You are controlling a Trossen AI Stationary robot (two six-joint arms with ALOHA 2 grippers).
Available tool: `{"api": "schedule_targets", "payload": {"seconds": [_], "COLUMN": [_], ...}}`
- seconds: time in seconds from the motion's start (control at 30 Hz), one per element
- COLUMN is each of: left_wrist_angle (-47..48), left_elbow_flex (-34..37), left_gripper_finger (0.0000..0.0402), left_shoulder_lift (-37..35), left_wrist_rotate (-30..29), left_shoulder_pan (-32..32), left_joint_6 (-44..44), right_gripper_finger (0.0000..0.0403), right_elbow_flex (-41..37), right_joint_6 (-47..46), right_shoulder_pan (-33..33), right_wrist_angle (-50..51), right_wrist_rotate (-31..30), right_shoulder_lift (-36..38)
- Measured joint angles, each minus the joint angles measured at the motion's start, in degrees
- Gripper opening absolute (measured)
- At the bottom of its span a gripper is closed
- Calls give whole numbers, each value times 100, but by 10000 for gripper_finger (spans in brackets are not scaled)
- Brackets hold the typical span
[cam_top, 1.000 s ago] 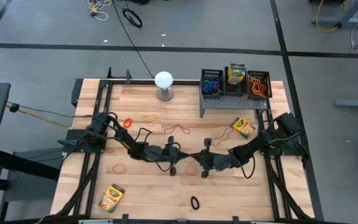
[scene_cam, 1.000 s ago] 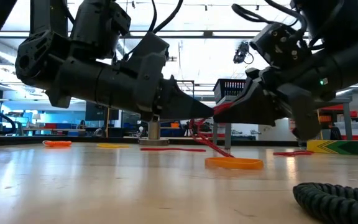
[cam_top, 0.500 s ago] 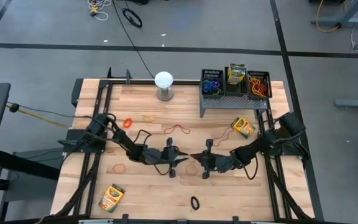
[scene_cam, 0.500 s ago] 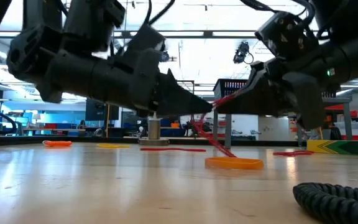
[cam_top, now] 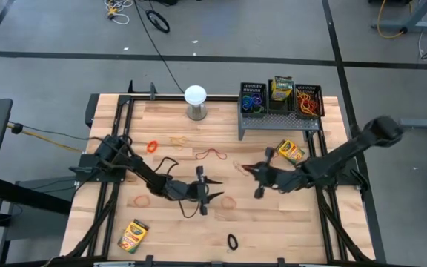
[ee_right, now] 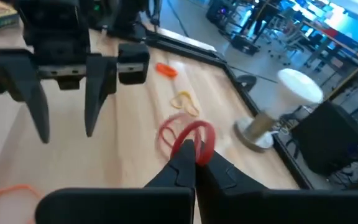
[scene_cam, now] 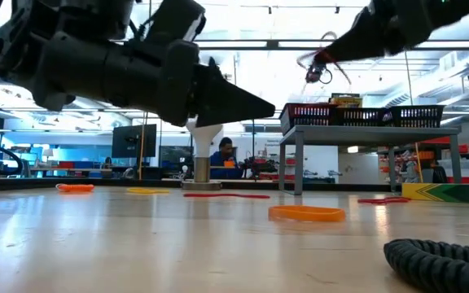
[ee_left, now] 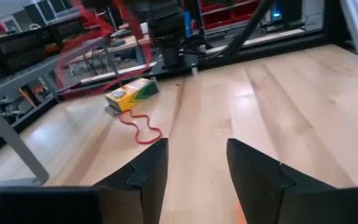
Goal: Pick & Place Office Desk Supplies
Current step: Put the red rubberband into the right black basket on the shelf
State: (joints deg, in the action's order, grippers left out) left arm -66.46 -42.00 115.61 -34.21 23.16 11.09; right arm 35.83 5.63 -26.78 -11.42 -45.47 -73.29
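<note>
My right gripper [cam_top: 254, 170] is up above the table's middle, shut on a red rubber band [ee_right: 187, 130]. In the low view it shows high up [scene_cam: 320, 59]. My left gripper [cam_top: 215, 191] stands open well above the table, left of it, with nothing between its fingers [ee_left: 194, 163]. An orange band [cam_top: 228, 200] lies flat on the wood below its tips. Three black mesh bins [cam_top: 280, 99] sit on the grey riser at the far right. They hold bands and a crayon box [cam_top: 281, 89]. My right gripper pinches the red band's near edge [ee_right: 191, 144] between its two fingertips. The fingers reach out nearly level from the table's right side. The loop sticks out past the tips, lifted clear of the table and slack.
Crayon boxes lie near the riser [cam_top: 290, 151] and at the near left [cam_top: 133, 235]. Loose bands lie about the table: red [cam_top: 213, 154], orange [cam_top: 153, 146], tan [cam_top: 141, 199], black [cam_top: 232, 242]. A white globe [cam_top: 195, 100] stands at the far edge.
Both grippers were shut on the red band and it hung slack below their tips. My left gripper has opened and let it go. My right gripper has risen and drawn back toward the table's right and far edges, carrying the band clear of the table.
</note>
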Motion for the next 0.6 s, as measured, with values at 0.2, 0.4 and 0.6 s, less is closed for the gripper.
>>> {"api": "schedule_targets", "payload": {"seconds": [0.2, 0.4, 0.6], "left_wrist_angle": [-53, -578, -2344], "left_elbow_flex": [0, 230, 1406], "left_gripper_finger": [158, 114, 43], "left_shoulder_lift": [0, 0, -59], "left_wrist_rotate": [282, 637, 2116], "left_shoulder_pan": [-148, -338, -892], "left_joint_6": [82, 206, -553], "right_gripper_finger": [1, 0, 0], "right_elbow_flex": [205, 1096, 2438], "right_joint_6": [-170, -667, -1950], "right_shoulder_pan": [-2, 6, 614], "right_wrist_angle": [1274, 3361, 6246], "right_wrist_rotate": [-388, -1490, -1999], "right_shoulder_lift": [1005, 1732, 1951]}}
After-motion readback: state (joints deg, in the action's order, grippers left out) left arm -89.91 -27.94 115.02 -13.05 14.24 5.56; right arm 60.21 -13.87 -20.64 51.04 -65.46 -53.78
